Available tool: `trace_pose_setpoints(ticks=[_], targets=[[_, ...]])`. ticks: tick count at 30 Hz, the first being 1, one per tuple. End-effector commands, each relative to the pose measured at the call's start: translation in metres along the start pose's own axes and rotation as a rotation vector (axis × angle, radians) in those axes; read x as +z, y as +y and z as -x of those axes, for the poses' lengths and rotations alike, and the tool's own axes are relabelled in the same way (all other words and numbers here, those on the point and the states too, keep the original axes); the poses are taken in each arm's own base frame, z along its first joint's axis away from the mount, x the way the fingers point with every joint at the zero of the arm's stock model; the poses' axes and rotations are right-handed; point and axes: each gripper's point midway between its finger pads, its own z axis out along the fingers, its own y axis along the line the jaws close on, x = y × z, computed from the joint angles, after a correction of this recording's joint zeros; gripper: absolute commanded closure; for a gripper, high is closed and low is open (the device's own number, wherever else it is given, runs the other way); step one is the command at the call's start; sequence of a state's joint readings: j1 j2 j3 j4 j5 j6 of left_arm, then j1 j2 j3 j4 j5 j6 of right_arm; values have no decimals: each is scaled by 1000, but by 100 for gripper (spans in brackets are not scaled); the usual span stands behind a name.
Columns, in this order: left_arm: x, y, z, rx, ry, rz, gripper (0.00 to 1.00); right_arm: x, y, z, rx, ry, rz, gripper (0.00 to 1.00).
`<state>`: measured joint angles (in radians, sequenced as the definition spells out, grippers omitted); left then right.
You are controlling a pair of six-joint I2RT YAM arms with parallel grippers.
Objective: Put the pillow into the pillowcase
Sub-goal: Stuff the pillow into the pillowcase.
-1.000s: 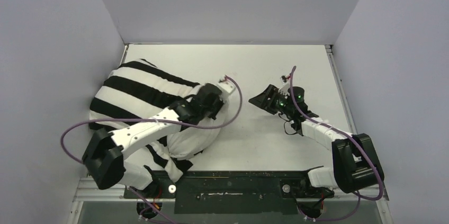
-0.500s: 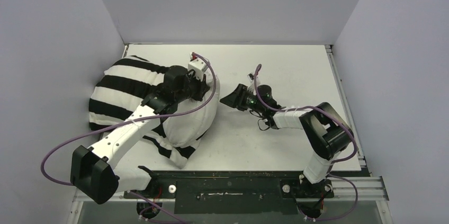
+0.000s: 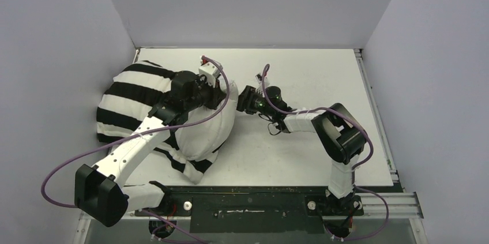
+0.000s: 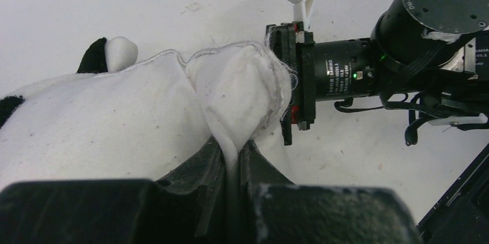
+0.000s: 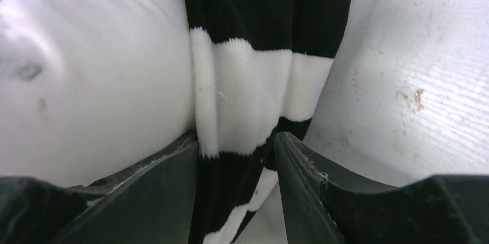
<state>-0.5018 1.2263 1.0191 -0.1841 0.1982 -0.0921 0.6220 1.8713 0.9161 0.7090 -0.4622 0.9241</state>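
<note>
The off-white pillow (image 3: 207, 131) lies at the table's left, its far part inside the black-and-white striped pillowcase (image 3: 135, 91). My left gripper (image 3: 224, 97) is at the pillow's bare right corner. In the left wrist view that gripper (image 4: 232, 154) is shut on a pinched fold of the pillow (image 4: 115, 123), with a bit of pillowcase (image 4: 95, 59) behind. My right gripper (image 3: 242, 101) meets the same corner from the right. In the right wrist view its jaws (image 5: 236, 146) are closing on a bunched strip of pillowcase (image 5: 259, 36), with the pillow (image 5: 86, 53) bulging beside it.
Grey walls close in the white table (image 3: 311, 71) on the left, back and right. A black rail (image 3: 254, 198) with the arm bases runs along the near edge. Purple cables loop off both arms. The right arm's wrist (image 4: 340, 74) sits close against the left gripper's hold.
The left gripper has carried the pillow corner back and leftward. The right arm swung left across the table to the pillow's edge, and its jaws narrowed onto the striped cloth.
</note>
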Motion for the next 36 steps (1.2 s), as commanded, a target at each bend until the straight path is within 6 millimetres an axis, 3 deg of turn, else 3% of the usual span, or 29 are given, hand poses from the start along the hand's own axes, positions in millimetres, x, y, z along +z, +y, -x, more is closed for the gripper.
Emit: trace_pose_setpoints(ticks=[1,4,6,9,11,13,15,17,20,22,29,32,36], targets=[[-11,-3,45,-2,-163,-31,100,23,27,16,-79,-24,44,51],[-9,0,44,-14,-163,-27,100,35,22,17,-98,-6,3,51],[-9,5,44,-29,-163,-6,100,39,16,18,-110,-3,-33,60],[-10,13,41,-59,-175,29,100,41,17,26,-126,-12,-9,99],[-10,24,38,-115,-182,91,100,34,21,39,-131,-31,50,100],[-7,47,27,-204,-149,225,100,12,23,71,-107,-105,115,100],[-1,64,7,-276,-52,324,100,-11,36,95,-107,-171,180,100],[11,68,-21,-288,49,338,100,-22,37,105,-140,-167,144,100],[21,80,-56,-324,97,399,100,-35,65,114,-184,-188,226,100],[21,91,-67,-307,79,451,100,-46,91,122,-178,-222,320,100],[41,99,-112,-262,162,561,100,-83,174,148,-184,-314,606,100],[48,108,-129,-197,211,643,100,-96,202,147,-209,-314,672,100],[42,140,-141,-287,208,729,100,-119,228,134,-224,-282,770,100]])
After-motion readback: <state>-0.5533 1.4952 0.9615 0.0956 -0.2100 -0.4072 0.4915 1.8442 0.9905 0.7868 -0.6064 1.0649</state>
